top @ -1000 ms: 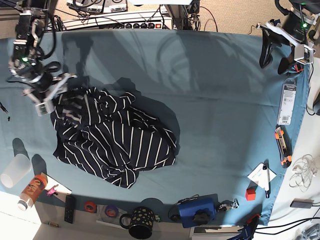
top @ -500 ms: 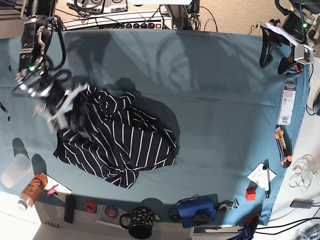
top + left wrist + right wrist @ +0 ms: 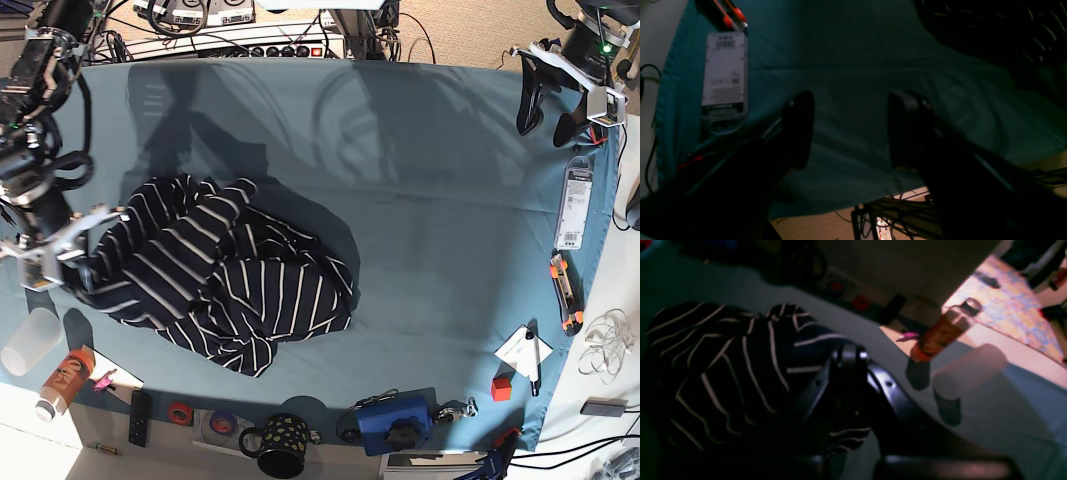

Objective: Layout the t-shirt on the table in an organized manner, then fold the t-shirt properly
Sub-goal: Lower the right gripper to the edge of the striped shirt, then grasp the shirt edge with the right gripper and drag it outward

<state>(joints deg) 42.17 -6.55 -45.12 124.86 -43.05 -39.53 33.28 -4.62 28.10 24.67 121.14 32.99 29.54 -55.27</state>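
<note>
Right gripper (image 3: 78, 262) is pressed together on an edge of the t-shirt (image 3: 235, 285), near the left edge of the table (image 3: 420, 200) in the base view. In the right wrist view the black fingers (image 3: 846, 373) meet over striped cloth, with fabric bunched around and under them. A stretch of shirt runs from the gripper toward the main heap — crumpled, not laid flat — which lies left of the table's middle.

Left gripper (image 3: 553, 108) sits at the far corner on the other side, well apart from the shirt. Its jaws are spread wide with only bare teal cloth showing between them in the left wrist view.

A bottle (image 3: 63, 382) and a translucent cup (image 3: 28, 342) stand near the right gripper at the near corner. A packaged item (image 3: 574, 202) and an orange cutter (image 3: 566, 292) lie along the edge near the left gripper.
</note>
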